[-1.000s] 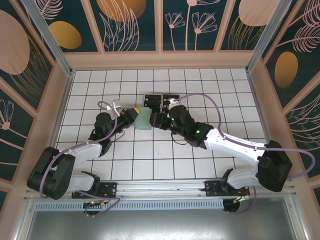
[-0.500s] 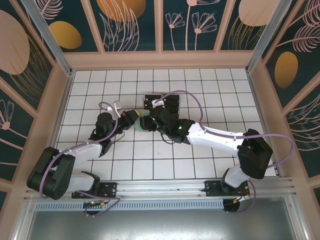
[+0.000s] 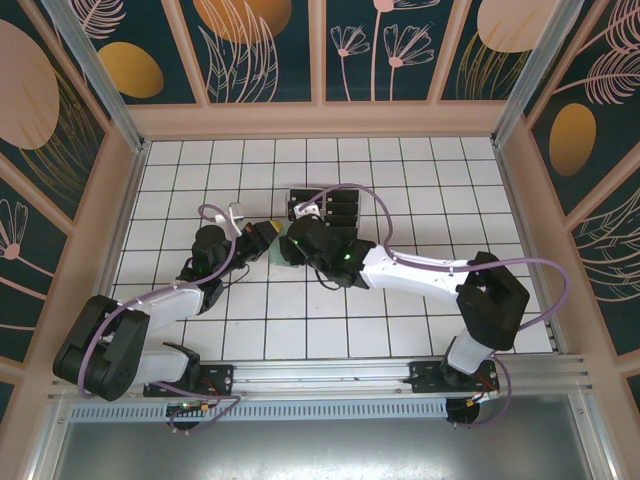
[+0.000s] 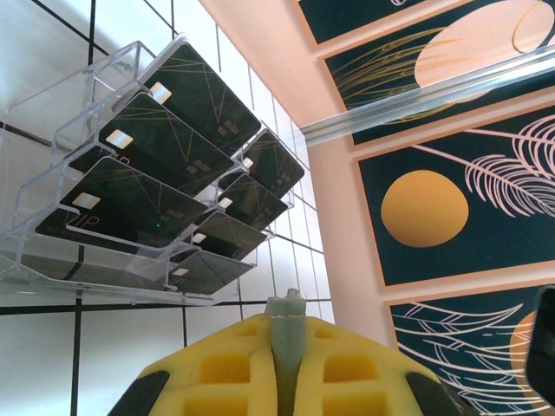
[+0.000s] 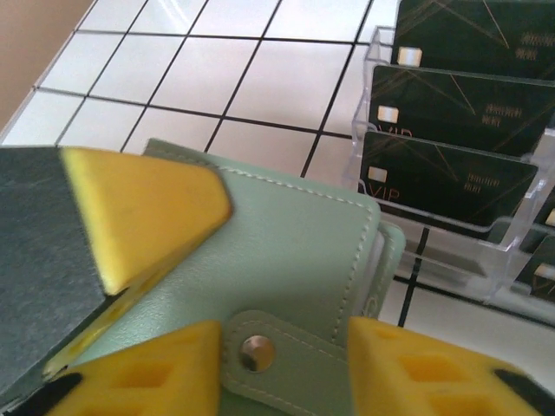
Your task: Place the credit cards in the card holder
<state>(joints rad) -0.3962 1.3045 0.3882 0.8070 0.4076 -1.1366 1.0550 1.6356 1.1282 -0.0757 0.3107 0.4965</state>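
At table (image 3: 440,190) centre: card holder (image 5: 286,251) pinched in left gripper (image 4: 284,334); right gripper (image 5: 282,347) newly arrived, narrowing around snap flap (image 5: 295,368), grip uncertain; unfastening likely next.

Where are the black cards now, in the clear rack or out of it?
In it: the credit cards sit slanted in slots of both columns of the clear rack.

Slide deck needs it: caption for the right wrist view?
Left claw pinches the green wallet; right claw straddles its snap tab, card rack behind.
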